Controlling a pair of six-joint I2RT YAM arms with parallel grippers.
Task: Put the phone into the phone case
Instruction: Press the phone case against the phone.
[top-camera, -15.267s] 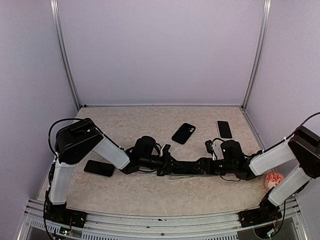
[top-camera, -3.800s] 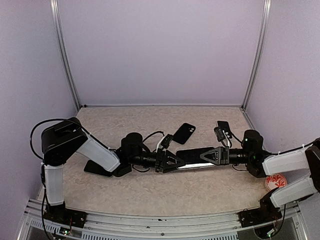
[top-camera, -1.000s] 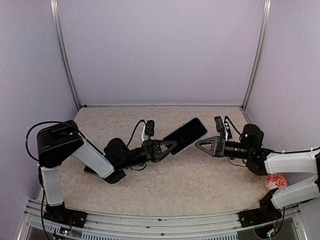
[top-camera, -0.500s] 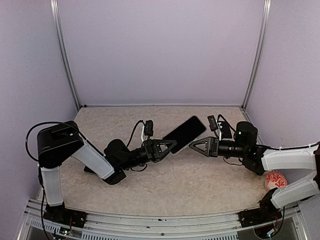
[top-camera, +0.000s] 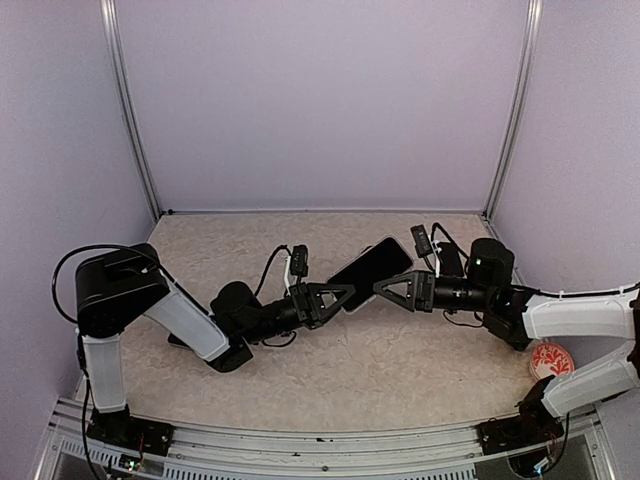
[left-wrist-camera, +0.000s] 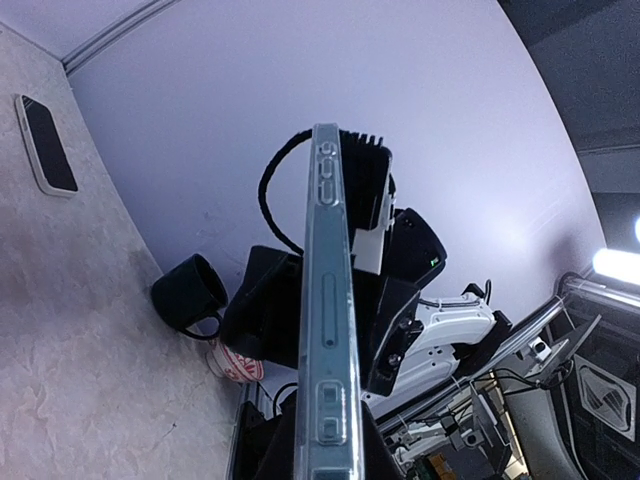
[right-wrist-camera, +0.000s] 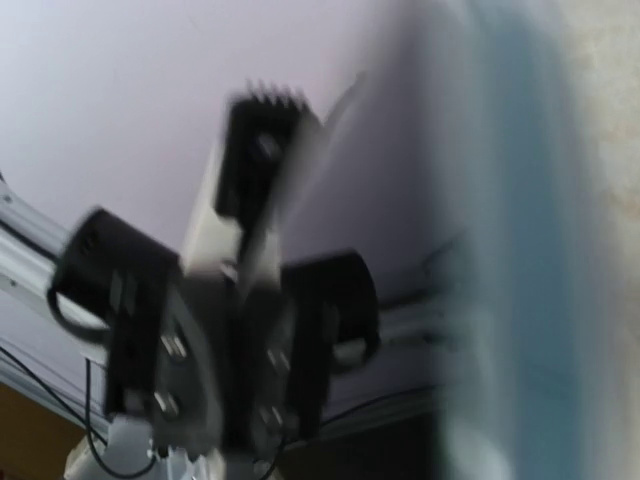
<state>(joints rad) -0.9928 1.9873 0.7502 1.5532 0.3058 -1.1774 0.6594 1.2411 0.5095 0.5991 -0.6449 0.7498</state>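
From the top camera. Phone case (top-camera: 371, 271) up off the table (top-camera: 300, 370), about in the middle, tipped up toward the far right. Dark in the middle, pale round the rim. Pinched tight at its near left end by the left gripper (top-camera: 343, 293). Right gripper (top-camera: 384, 288) just beside the near right edge of the case, maybe touching it. Wide or narrow? Cannot tell from here. Black phone (top-camera: 446, 258) flat on the table at the far right, partly hidden behind the right arm (top-camera: 560, 318). Another dark phone (top-camera: 178, 338) peeking out from under the left arm (top-camera: 185, 315) on the left. Small round red and white thing (top-camera: 549, 360) at the near right.

From the left wrist camera. Phone case (left-wrist-camera: 328, 330) seen from its thin side, straight up the middle of the picture. Pale, see-through edge with button bumps. Gripped at the bottom by the left gripper. Black parts of the right gripper behind it, showing on both sides of the edge. Hard to tell if closed on the case or only near it. Black phone (left-wrist-camera: 45, 145) with a pale rim flat on the table. Red and white thing (left-wrist-camera: 237, 365) low down past the case.

From the right wrist camera. All blurry. Black and white parts of the left arm (right-wrist-camera: 230, 330) in the middle. Wide pale blue-grey smear (right-wrist-camera: 510, 250) down the right side, maybe the case, but cannot tell.
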